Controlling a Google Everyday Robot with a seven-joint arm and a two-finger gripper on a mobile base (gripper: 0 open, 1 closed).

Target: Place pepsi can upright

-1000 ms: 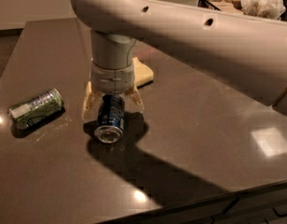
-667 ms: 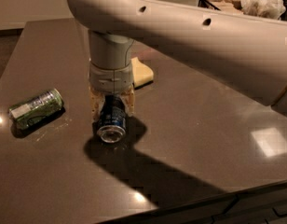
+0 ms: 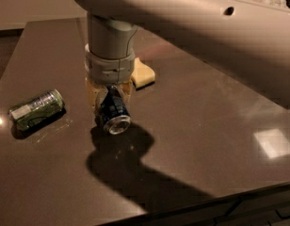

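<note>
The pepsi can [image 3: 113, 112] is dark blue with a silver end facing me. It lies on its side, tilted, and is held off the dark table [image 3: 201, 126], with its shadow below it. My gripper [image 3: 109, 100] comes straight down from the grey wrist and is shut on the can, its pale fingers [image 3: 92, 97] on either side of it.
A green can with a white label [image 3: 36, 109] lies on its side at the left of the table. A pale yellow sponge-like object [image 3: 142, 74] lies behind the gripper. The big arm link crosses the top right. The table's front edge runs along the lower right.
The fingers have closed in on the pepsi can and the gripper has risen, lifting the can off the table. The green can has not moved.
</note>
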